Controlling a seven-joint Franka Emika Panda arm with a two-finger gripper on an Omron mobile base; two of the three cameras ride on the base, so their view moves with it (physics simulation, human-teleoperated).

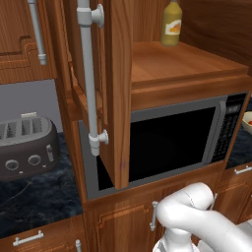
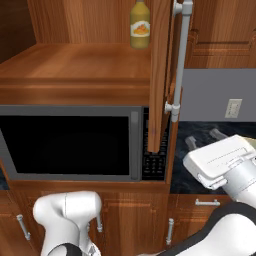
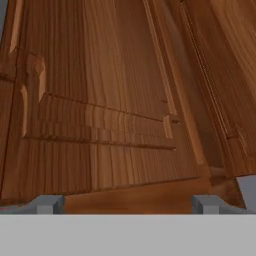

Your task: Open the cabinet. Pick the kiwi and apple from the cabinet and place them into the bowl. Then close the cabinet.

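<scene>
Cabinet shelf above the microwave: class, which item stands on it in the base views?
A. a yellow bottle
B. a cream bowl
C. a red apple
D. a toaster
A: a yellow bottle stands at the back of the open cabinet's shelf, above the microwave; the toaster sits on the counter.

The white arm (image 1: 197,216) is seen rising from the lower right of the left base view. In the right base view the hand (image 2: 225,165) is held at the right edge, mid-height. The gripper (image 3: 127,204) is spread wide, its fingertips (image 3: 47,204) seen apart at the bottom of the hand view, with nothing held between them.
</scene>
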